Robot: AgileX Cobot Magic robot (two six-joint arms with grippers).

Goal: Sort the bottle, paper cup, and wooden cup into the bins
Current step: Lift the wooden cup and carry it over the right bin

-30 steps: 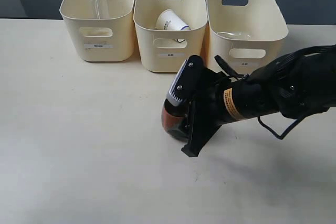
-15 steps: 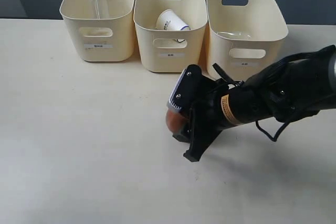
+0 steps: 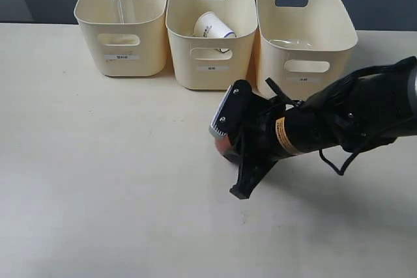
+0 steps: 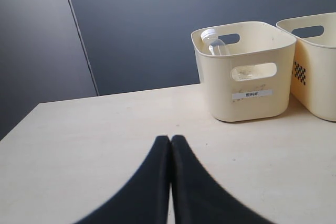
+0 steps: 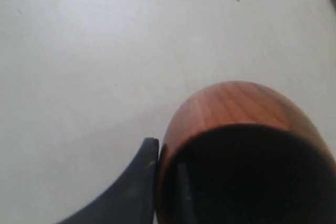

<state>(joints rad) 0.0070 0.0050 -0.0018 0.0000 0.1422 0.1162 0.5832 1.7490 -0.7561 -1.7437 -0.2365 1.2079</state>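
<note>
With the right gripper (image 3: 228,142) pinching the wooden cup (image 3: 222,144) by its wall at centre frame, lift clear, keep level, carry to the right-hand bin (image 3: 306,34) at upper right; left gripper (image 4: 170,145) pressed together, holding nothing.

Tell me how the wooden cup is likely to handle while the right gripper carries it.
The wooden cup looks rigid, so it should not deform under the right gripper. Its rounded, smooth-looking side could slip or pivot between the fingers. If released on its side, it would probably roll.
</note>
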